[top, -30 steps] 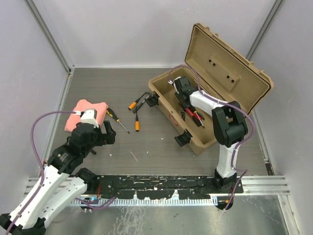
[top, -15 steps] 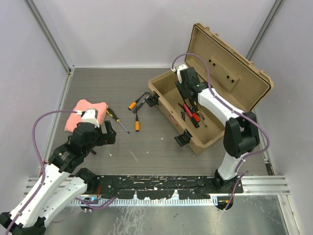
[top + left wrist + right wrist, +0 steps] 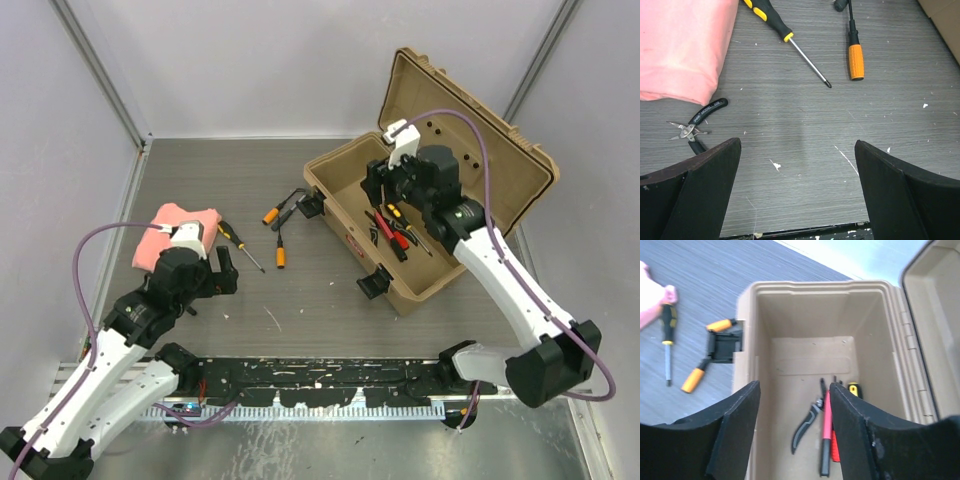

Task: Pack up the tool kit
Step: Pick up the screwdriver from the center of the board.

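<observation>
The tan case (image 3: 418, 285) stands open at the right, its lid (image 3: 470, 130) tilted back. On its floor lie black-handled pliers (image 3: 807, 427), a red-handled tool (image 3: 826, 430) and a yellow-and-black handle (image 3: 854, 388). My right gripper (image 3: 795, 387) hovers above the case's interior (image 3: 382, 192), open and holding nothing. Left of the case, two orange-handled screwdrivers (image 3: 272, 214) (image 3: 281, 255) and a yellow-and-black screwdriver (image 3: 240, 245) lie on the table. My left gripper (image 3: 797, 145) is wide open over bare table (image 3: 222, 272). Small black-handled pliers (image 3: 695, 125) lie by its left finger.
A pink folded cloth (image 3: 175, 225) lies at the left, just behind my left gripper. Black latches (image 3: 374, 282) (image 3: 312, 206) stick out from the case's front wall. Metal wall frames close in both sides, and a black rail (image 3: 320, 375) runs along the near edge.
My right gripper has risen out of the case and shifted toward the far wall, its jaws spreading wider. The tools stay on the case floor. The left arm has hardly moved.
</observation>
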